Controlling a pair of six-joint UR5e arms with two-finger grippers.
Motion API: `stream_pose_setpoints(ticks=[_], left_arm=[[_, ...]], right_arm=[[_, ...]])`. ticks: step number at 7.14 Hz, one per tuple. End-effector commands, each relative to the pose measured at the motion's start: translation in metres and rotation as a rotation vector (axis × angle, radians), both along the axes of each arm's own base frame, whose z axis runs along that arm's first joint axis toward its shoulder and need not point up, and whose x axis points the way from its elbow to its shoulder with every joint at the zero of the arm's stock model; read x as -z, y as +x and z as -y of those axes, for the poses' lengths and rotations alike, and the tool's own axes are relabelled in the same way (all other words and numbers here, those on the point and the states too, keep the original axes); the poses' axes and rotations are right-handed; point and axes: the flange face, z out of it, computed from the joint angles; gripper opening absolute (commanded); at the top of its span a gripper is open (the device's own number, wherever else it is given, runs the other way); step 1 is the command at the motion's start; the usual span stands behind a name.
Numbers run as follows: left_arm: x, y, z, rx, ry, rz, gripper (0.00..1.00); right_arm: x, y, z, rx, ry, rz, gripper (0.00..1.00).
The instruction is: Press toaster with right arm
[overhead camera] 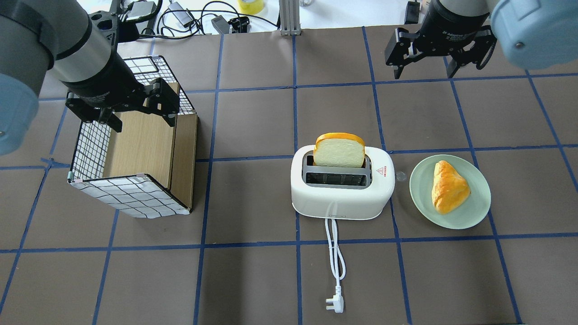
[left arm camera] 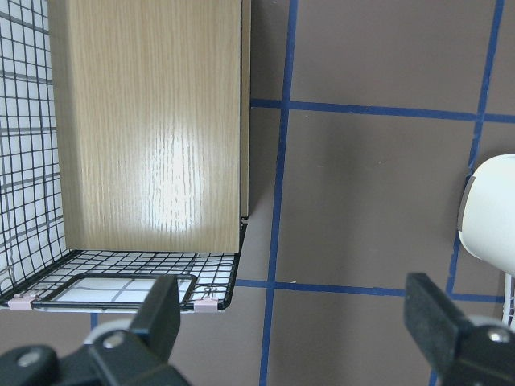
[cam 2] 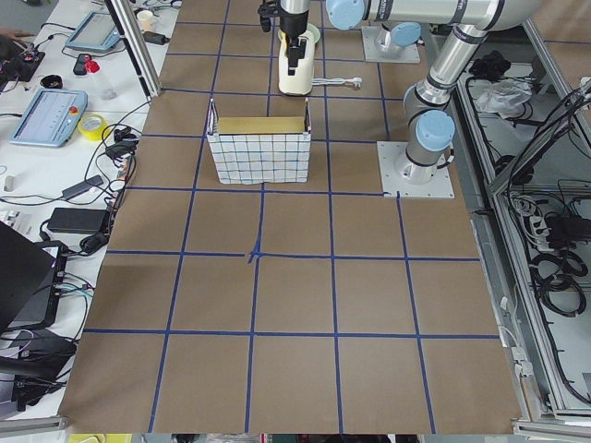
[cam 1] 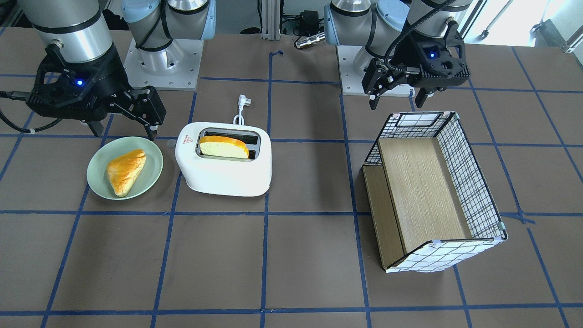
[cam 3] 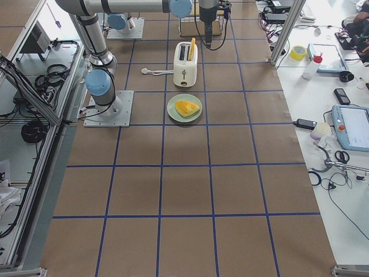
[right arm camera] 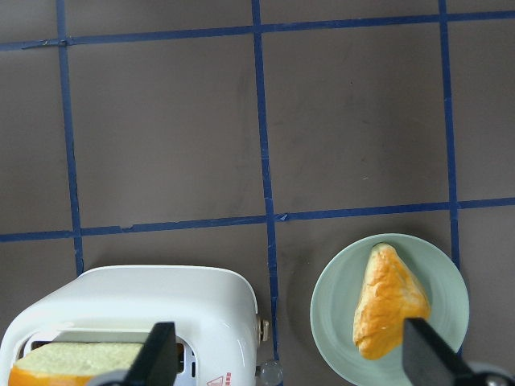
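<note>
Overhead exterior: toaster [overhead camera: 338, 198] is sitting mid-table. Right gripper [overhead camera: 435, 61] is hovering well beyond it, jaws spread wide, gripping nothing. Green plate [overhead camera: 420, 198] is lying just beside the toaster's lever end. Risk: an off-centre jaw tip could be glancing off the small lever [overhead camera: 400, 177] and shoving the light-looking body into the plate. Toaster is looking white, rounded, smooth-sided, with a bread slice [overhead camera: 339, 151] standing in the far slot and a red triangle [overhead camera: 380, 171] on top.

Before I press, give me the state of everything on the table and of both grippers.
toaster: bread slice standing high in one slot, other slot empty
plug: lying loose, not plugged in
plate: holds a pastry
basket: open, nothing seen inside
right gripper: open, not touching the toaster
left gripper: open, over the basket
</note>
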Motion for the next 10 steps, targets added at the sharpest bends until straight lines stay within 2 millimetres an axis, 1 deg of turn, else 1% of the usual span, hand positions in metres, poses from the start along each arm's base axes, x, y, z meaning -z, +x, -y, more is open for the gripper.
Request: stream_pose_setpoints(ticks=[1,6,7,8,9,10], left_arm=[[0.000,0.000,0.000,0.000,0.000,0.000,1.00],[0.000,0.000,0.000,0.000,0.000,0.000,1.00],[0.000,0.000,0.000,0.000,0.000,0.000,1.00],[0.000,0.000,0.000,0.000,0.000,0.000,1.00],[0.000,0.000,0.000,0.000,0.000,0.000,1.00],[0.000,0.000,0.000,0.000,0.000,0.000,1.00]], right_arm=[[0.001,0.000,0.000,0.000,0.002,0.000,1.00],[0.002,0.000,0.001,0.000,0.002,-0.002,0.99],[0.002,-0.003,0.001,0.006,0.003,-0.009,0.68],[0.007,-0.006,-0.005,0.010,0.065,-0.012,0.08],[0.013,-0.007,-0.010,0.002,0.118,-0.013,0.00],[0.016,-0.007,-0.010,0.002,0.129,-0.013,0.00]])
